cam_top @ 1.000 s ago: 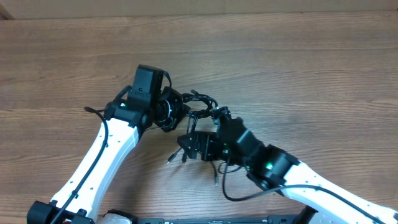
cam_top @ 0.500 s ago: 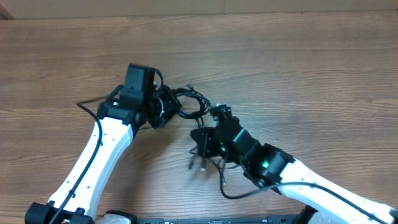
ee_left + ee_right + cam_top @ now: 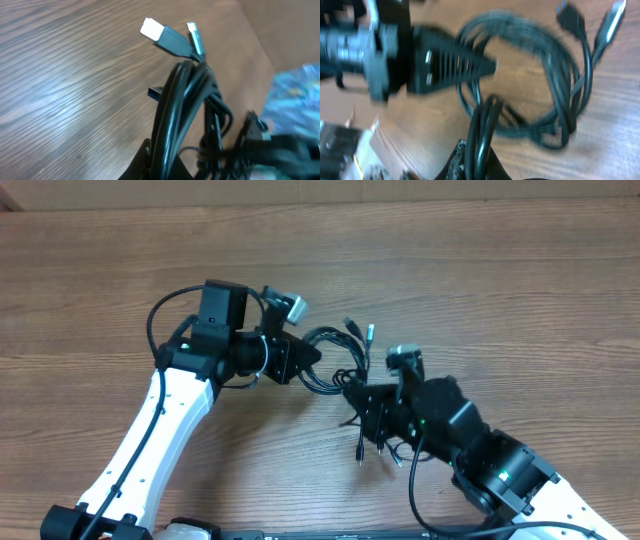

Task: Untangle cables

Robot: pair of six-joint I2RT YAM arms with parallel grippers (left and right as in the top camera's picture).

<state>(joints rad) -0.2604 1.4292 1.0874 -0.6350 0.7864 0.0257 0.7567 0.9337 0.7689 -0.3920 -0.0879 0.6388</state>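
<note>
Cables [image 3: 177, 110], thin glossy black loops, wood-grain table [image 3: 75, 75]

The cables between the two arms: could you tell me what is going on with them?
Both arms hold a tangled bundle of thin black cables at the wooden table. The left gripper is shut on one side of the loops, the right gripper on the other. The tangle is not yet undone.

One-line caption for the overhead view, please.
The left gripper and right gripper each shut on the tangled black cables, bundle spanning between them over the wooden table.
</note>
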